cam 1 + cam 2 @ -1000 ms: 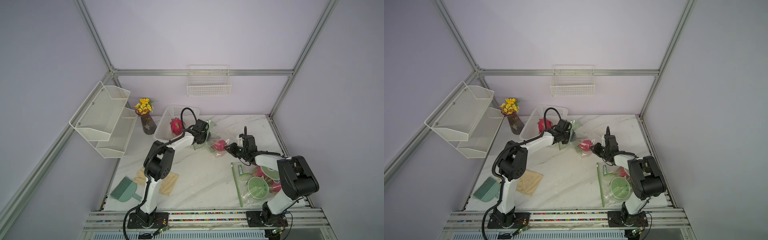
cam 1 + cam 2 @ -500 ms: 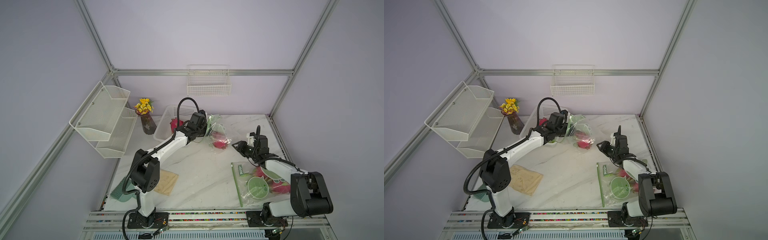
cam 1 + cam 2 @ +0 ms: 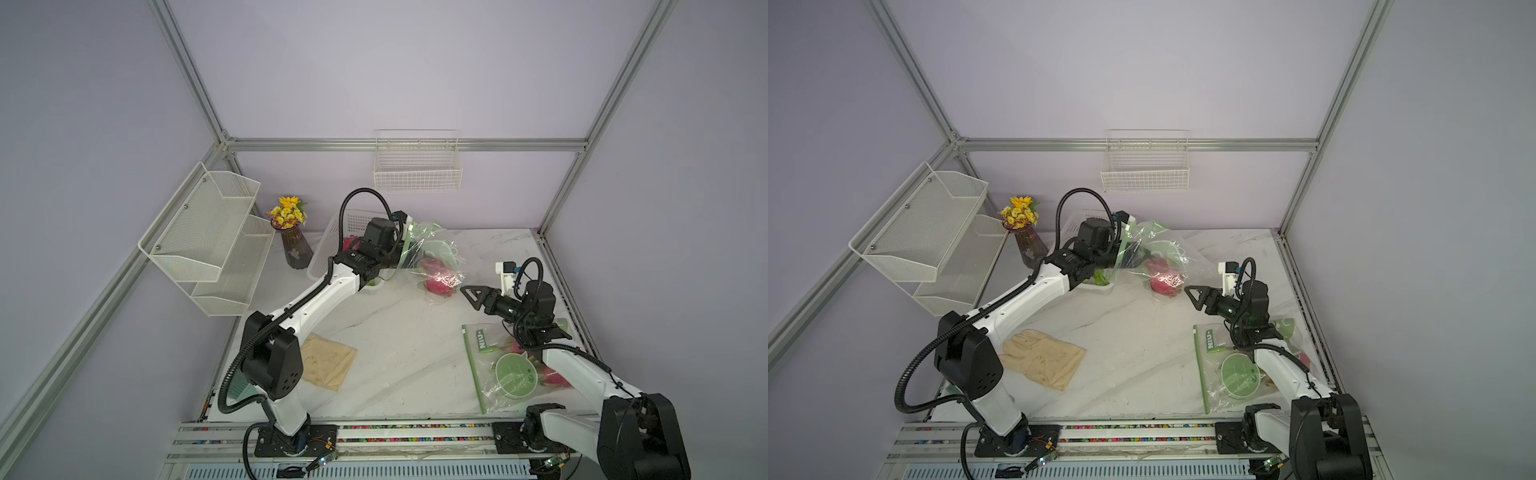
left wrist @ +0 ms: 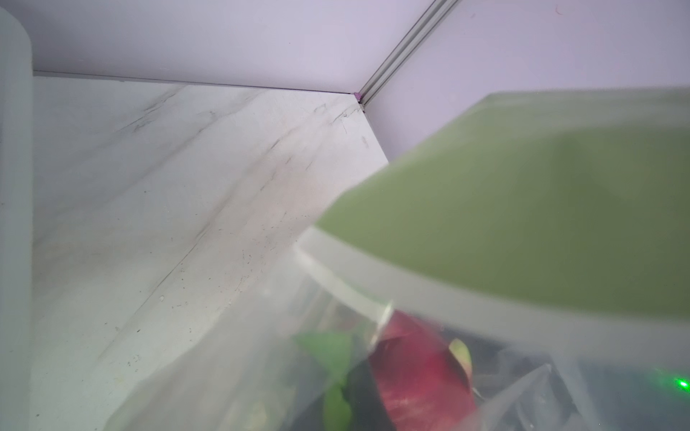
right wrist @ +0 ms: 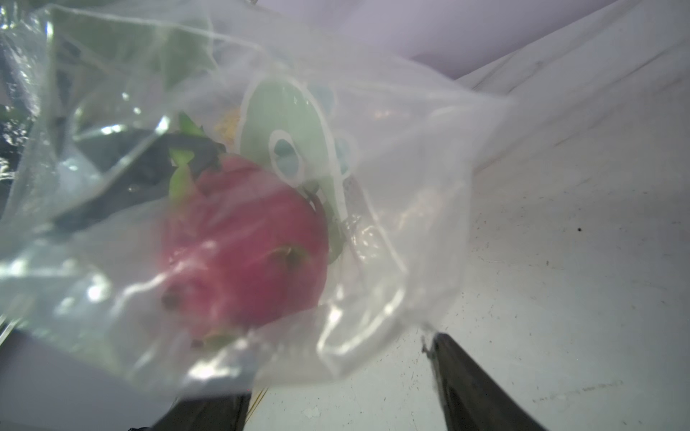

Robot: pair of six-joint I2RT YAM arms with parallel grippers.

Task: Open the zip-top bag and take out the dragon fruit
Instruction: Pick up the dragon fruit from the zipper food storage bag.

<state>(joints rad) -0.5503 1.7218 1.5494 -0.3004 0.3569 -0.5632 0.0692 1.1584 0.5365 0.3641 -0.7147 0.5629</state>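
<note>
Lying at the front right of the white marble-look table (image 3: 395, 332), a flat clear plastic zip-top bag (image 3: 484, 386) with a green zip strip and a round green print holds magenta-pink dragon fruit (image 3: 556, 379), partly under the right arm. At the front left, beside the left arm's base, rests a beige fabric glove (image 3: 1042, 361). Farther in, the right gripper (image 3: 473, 296) hovers above the table, jaws spread wide with nothing gripped; the right wrist view shows its dark fingers (image 5: 474, 392) well apart. Its tip is just beside a second clear zip-top bag (image 3: 436, 253). The left gripper (image 3: 405, 254) holds this bag raised, clamped tight on its green top edge. Whether the bag's bottom touches the table cannot be told. One dragon fruit (image 3: 438, 280) with green scales sits in its sagging bottom. Behind the left gripper stands a white perforated plastic basket (image 3: 332, 232) with another dragon fruit (image 3: 351, 243) inside, then a dark glass vase of yellow flowers (image 3: 296, 249). On the walls hang a white two-tier mesh shelf (image 3: 208, 237) and a white wire basket (image 3: 417, 174).
</note>
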